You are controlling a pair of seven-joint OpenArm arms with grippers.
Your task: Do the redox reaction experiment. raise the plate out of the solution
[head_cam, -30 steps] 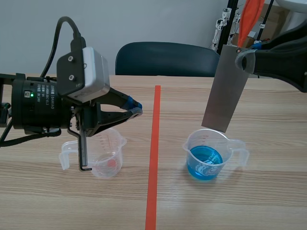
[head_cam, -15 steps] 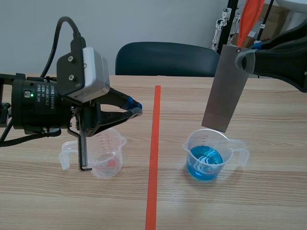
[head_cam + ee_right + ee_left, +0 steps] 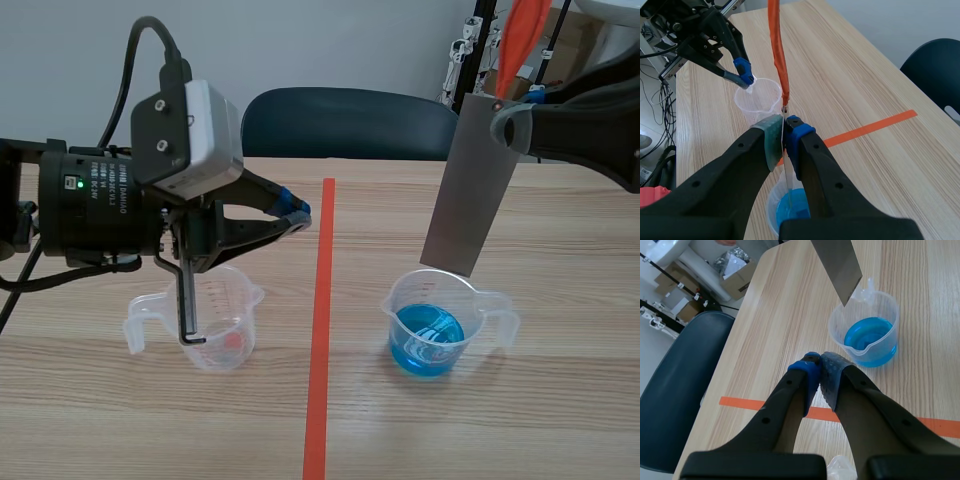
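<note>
Right jaws clamped on the top end of the grey plate (image 3: 470,185). Plate hangs tilted, its lower edge just above the rim of the clear cup (image 3: 473,300) and out of the blue solution (image 3: 428,345) inside. Orange strip (image 3: 520,40) rises from the plate's top. Left jaws closed, pads together, gripping nothing, held above and near a second clear cup (image 3: 232,335). Both cups stand on the wooden counter (image 3: 560,430), one either side of the tape line

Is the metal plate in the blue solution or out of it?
Out. The plate ends near the cup rim, above the blue solution.
</note>
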